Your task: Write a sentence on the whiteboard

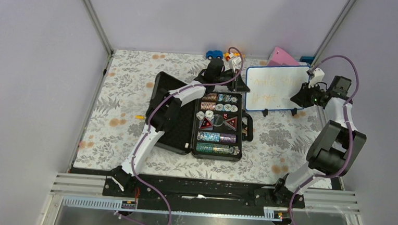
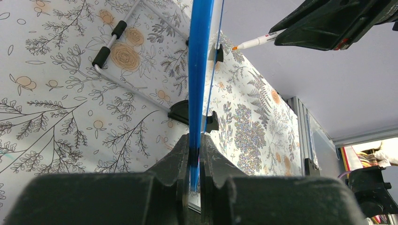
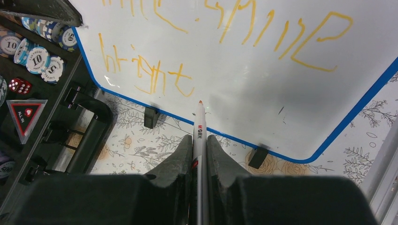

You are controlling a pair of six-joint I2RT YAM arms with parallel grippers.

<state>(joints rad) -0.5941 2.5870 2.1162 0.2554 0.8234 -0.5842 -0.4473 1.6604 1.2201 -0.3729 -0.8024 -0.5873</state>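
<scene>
Broadly, the floral-covered desk [image 1: 107, 133] carries an open black poker-chip case [image 1: 163, 87] at its middle, rows of chips and red dice sitting in its tray. Right of the case, toward the far right corner, the whiteboard [image 1: 276, 88] stands upright on two little black feet [image 3: 151, 117], its written face turned toward the arms. A pink wedge [image 1: 283, 56] lies behind it and a blue toy car [image 1: 214, 54] sits by the back wall. The left arm [image 1: 151, 128] reaches over the case, and the left jaws are clamped tight on the board's blue frame [image 2: 199, 70] at its left edge, which runs straight up between them. The right arm [image 1: 336, 136] comes in from the right side, its right jaws closed around a white marker [image 3: 199, 129] that points at the board's lower part. The orange tip sits just below and right of the word "bright"; whether it touches cannot be told. The sentence [image 3: 155, 77] runs in two pale yellow-orange lines, the upper one partly cut off.
</scene>
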